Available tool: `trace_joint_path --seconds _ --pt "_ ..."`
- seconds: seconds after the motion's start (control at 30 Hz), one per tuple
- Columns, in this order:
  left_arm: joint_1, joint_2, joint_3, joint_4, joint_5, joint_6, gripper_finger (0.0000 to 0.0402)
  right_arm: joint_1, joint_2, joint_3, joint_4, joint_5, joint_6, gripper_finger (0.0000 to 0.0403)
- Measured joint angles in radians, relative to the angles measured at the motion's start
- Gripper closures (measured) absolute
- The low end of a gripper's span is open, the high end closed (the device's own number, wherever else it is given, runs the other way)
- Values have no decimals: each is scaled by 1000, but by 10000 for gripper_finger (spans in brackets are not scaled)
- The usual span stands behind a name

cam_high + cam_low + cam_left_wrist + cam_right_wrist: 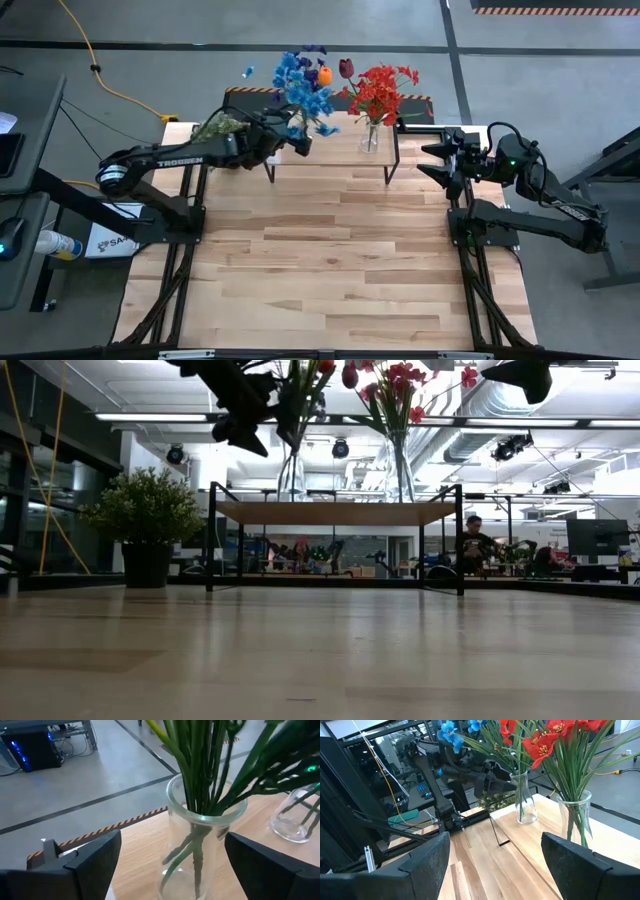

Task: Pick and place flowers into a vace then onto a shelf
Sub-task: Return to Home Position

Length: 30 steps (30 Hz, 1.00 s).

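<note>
Far left, by the back-left corner of the table (330, 260): a bushy potted plant (220, 126), just beside the left legs of the shelf (345, 150). Above the plant, the left arm stretched across toward the shelf top.

Next, the left gripper (172, 845), spread wide with one finger on each side of the left vase (200, 850). Clear gap to the glass on one side only, nothing clamped. The left vase upright on the left part of the shelf top, the blue flowers (300, 80) fanning out above it.

Then a strip of bare shelf wood between the two vases.

Right of centre, the right vase (370, 138), upright near the shelf's right end, holding the red flowers (378, 90).

Past that end, off the shelf and apart from it: the right gripper (432, 162), fingers apart and empty, pointed toward the shelf.

In front of the shelf, broad bare tabletop all the way to the near edge.
</note>
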Motion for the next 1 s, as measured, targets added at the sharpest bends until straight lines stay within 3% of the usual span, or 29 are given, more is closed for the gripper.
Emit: trace_joint_path --seconds 0.4,0.67,1.0 --pt "0 -103 -1 -152 -28 -3 8 0 0 0 0 0 0 100" --pt "0 -136 -2 -160 -20 -1 4 0 0 0 0 0 -7 100" --pt "0 -233 -2 -233 196 -13 3 0 0 0 0 0 -8 100"
